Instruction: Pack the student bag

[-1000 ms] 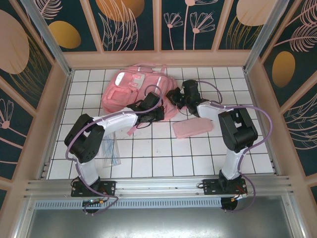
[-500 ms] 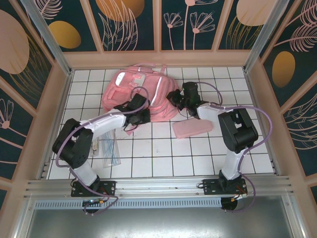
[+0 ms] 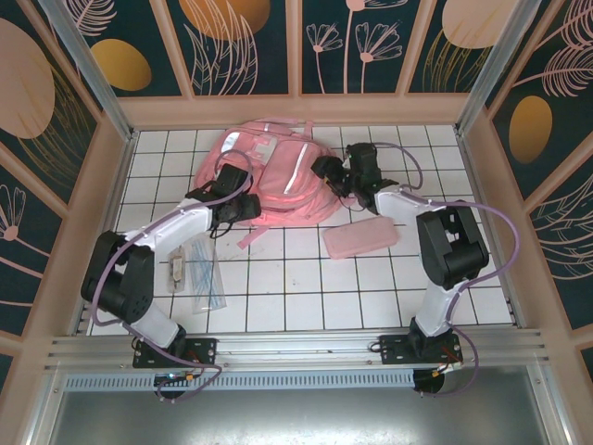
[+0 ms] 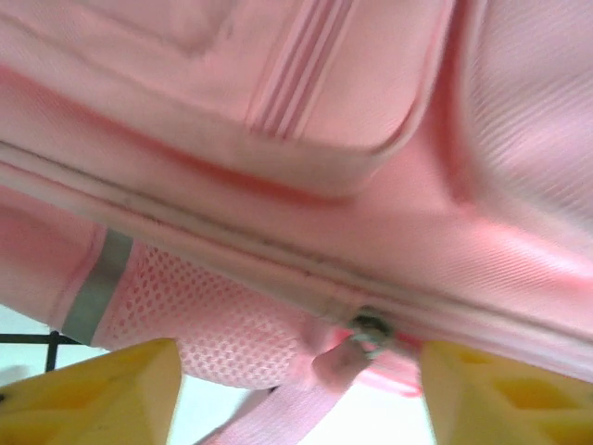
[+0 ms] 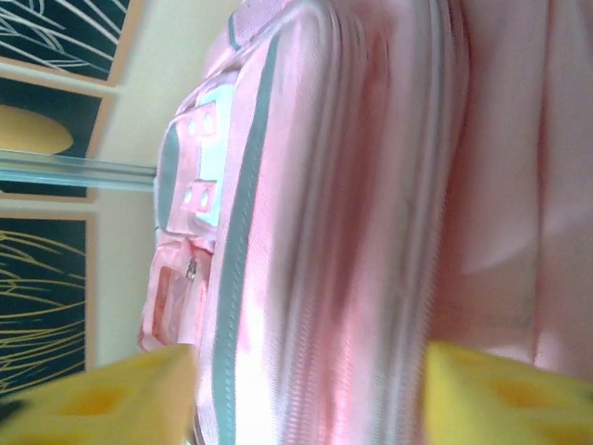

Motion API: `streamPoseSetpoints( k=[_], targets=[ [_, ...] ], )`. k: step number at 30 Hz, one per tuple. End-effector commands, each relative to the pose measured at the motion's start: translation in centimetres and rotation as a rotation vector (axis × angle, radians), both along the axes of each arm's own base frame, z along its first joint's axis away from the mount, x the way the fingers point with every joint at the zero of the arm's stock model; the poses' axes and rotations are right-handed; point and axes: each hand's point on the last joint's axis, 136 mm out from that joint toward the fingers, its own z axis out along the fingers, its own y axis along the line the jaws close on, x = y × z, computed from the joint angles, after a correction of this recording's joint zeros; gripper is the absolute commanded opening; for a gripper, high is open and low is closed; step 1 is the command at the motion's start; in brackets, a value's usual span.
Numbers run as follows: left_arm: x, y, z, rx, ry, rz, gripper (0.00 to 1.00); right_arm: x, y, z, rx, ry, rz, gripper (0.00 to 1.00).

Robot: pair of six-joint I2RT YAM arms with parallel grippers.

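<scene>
Close to me on the table (image 3: 306, 278) lie a clear packet of pens (image 3: 202, 276) by my left arm and a flat pink pencil case (image 3: 360, 239) by my right arm. They are not packed yet, so I think I am on the first step, getting the bag open.

A bit farther, my left hand (image 3: 246, 208) is open. Its yellow fingers (image 4: 102, 389) are wide apart and hold nothing. My right hand (image 3: 327, 175) is open and empty too.

The student bag (image 3: 269, 171) lies between my hands, toward the far side of the table. It is big, soft and pink, with shiny silver strips and pockets on top. Its zip looks shut. The little zip pull (image 4: 371, 324) sits just in front of my left hand. I think I must pinch it next and slide it along while my right hand keeps the floppy bag still.
</scene>
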Motion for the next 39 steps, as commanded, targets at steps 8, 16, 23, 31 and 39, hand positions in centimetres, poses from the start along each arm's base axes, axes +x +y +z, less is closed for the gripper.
streamPoseSetpoints(
  k=[8,16,23,31,39],
  targets=[
    [4.9,-10.1,10.3,-0.063,-0.398,-0.309,0.78,-3.7,-12.2,1.4,-0.513,0.158,-0.201,0.99],
    [6.7,-15.5,4.8,0.022,-0.274,-0.407,0.77,-9.3,-18.1,-1.6,-0.561,0.318,-0.292,0.99],
    [7.5,-16.6,0.6,0.172,-0.201,-0.432,0.76,-11.7,-18.4,-4.7,-0.534,0.401,-0.279,0.99],
    [8.3,-15.5,-6.2,0.336,-0.035,-0.408,0.54,-13.8,-17.9,-6.0,-0.484,0.477,-0.286,0.99],
    [8.5,-16.9,-0.8,0.195,-0.143,-0.404,0.0,-16.6,-13.4,-6.5,-0.341,0.574,-0.349,0.99]
  ],
)
